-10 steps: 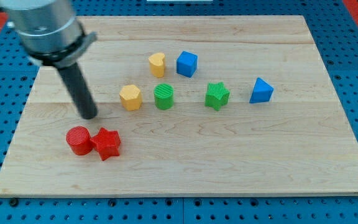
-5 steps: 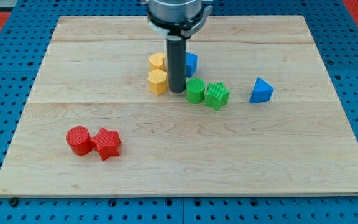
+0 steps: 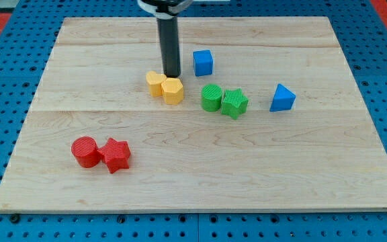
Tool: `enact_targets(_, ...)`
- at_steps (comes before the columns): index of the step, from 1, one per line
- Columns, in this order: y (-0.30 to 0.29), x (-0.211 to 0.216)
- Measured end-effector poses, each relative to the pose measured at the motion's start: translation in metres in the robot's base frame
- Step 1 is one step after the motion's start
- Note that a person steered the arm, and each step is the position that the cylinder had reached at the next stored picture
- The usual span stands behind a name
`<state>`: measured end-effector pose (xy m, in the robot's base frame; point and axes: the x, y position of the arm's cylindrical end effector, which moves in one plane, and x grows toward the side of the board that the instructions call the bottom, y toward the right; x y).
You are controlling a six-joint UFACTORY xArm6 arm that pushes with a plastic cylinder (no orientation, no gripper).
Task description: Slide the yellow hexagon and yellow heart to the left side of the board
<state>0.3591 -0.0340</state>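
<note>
The yellow hexagon [image 3: 173, 90] and the yellow heart [image 3: 156, 83] sit touching each other just left of the board's middle, the heart on the left. My tip [image 3: 172, 74] stands right behind them, toward the view's top, close to both blocks. The rod rises from there out of the view's top.
A blue cube [image 3: 203, 62] lies right of my tip. A green cylinder [image 3: 211, 98] and a green star [image 3: 234, 103] touch each other right of the yellow pair. A blue triangular block [image 3: 282, 98] is farther right. A red cylinder [image 3: 84, 151] and red star [image 3: 115, 154] sit at lower left.
My tip swept from the left side to between the blocks, then up behind the yellow pair. The heart moved down-left beside the hexagon; the green cylinder was pushed right against the green star.
</note>
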Motion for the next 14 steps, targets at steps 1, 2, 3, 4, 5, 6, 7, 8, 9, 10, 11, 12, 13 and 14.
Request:
enact_targets(1,0.013,0.021)
enact_targets(2,-0.021,0.063)
enact_targets(3,-0.062,0.073)
enact_targets(4,-0.068,0.077)
enact_targets(5,-0.007,0.122)
enact_targets(6,0.003,0.152)
enact_targets(7,-0.003,0.207)
enact_targets(8,-0.010,0.243)
enact_targets(9,-0.043,0.214)
enact_targets(10,-0.031,0.138)
enact_targets(11,-0.028,0.069)
enact_targets(12,0.004,0.129)
enact_targets(13,0.021,0.137)
enact_targets(14,0.046,0.089)
